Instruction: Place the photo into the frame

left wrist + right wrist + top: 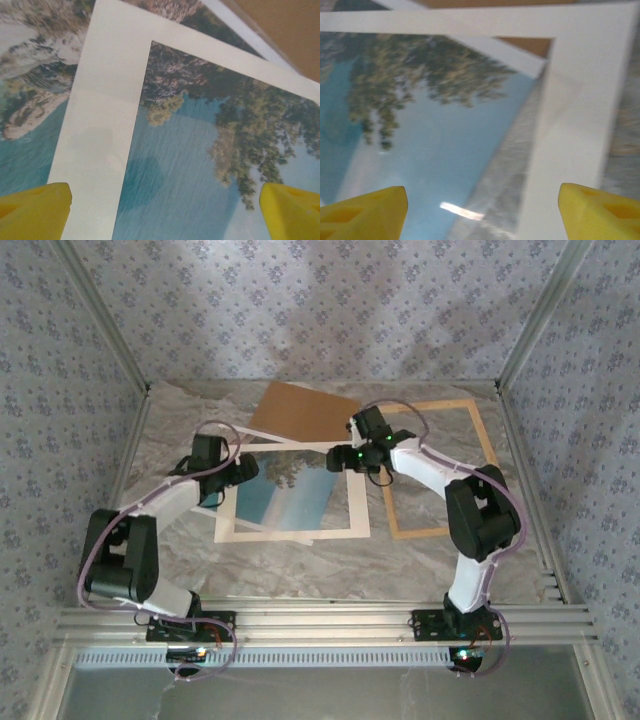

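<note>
Frame [421, 532]: thin rectangle of light natural wood, flat at the right of the marble table [300, 570], well apart from the photo; bare marble showed inside its opening. White mat border [290, 533]: flat at table centre, lying over the photo. Photo [285, 498]: print of turquoise sea, blue sky, dark green trees and pale rocky coast with a white margin, skewed beneath the mat (in the left wrist view, sea and rock showed on both sides of the mat's strip). In the right wrist view the print's corner stopped short of the mat's corner, with marble between. Brown backing board [300, 410]: just behind the mat. Left gripper [165, 200]: above the mat's left side, jaws spread wide, nothing between them. Right gripper [482, 200]: above the mat's far right corner, jaws likewise apart, pinching nothing.
</note>
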{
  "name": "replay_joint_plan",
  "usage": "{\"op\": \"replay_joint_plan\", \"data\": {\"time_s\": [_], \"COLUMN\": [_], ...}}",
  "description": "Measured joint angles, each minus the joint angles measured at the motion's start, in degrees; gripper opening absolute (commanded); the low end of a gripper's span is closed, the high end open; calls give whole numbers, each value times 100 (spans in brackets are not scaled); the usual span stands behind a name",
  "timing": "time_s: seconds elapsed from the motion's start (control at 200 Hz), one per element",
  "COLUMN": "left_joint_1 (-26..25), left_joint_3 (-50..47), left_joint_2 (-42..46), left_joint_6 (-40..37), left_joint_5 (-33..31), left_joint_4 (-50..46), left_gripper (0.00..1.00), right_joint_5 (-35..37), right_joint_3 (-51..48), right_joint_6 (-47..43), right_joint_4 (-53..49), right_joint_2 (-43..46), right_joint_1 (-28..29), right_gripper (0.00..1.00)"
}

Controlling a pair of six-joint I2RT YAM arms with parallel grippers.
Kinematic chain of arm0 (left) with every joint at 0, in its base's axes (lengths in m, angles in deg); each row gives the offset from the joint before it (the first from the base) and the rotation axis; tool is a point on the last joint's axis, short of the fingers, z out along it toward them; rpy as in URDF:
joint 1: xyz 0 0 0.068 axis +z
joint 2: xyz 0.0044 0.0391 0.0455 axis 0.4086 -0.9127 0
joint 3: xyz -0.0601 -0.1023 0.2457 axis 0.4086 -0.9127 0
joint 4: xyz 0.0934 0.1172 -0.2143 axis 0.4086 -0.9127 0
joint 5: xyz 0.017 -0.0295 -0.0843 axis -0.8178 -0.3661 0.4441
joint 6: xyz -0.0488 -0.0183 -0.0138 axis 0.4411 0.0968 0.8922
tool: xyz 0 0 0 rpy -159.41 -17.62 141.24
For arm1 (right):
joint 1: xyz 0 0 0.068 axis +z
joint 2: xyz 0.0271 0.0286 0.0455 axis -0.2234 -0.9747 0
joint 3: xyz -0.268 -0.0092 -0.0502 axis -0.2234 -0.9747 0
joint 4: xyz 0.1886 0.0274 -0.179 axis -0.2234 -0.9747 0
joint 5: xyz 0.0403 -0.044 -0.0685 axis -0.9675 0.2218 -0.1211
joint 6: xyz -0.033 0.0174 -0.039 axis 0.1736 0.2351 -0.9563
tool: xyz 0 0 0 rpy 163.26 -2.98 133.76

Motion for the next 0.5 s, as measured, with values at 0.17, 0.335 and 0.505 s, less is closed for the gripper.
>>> {"op": "replay_joint_plan", "data": {"time_s": [0.17, 0.335, 0.505], "left_joint_1": [11, 11, 11], "left_joint_3": [127, 120, -168], "left_joint_2": [-424, -544, -553], "left_joint_6": [2, 2, 28], "left_joint_5": [85, 136, 190], "left_joint_4": [83, 221, 415], "left_gripper": [96, 96, 96], "right_joint_5": [-74, -127, -269], "right_joint_3": [-354, -597, -787], "right_joint_6": [883, 1421, 1731], "right_joint_4": [442, 789, 1069], "right_joint_2": [-74, -271, -444], "right_joint_1": [120, 114, 116], "right_gripper": [77, 74, 70]}}
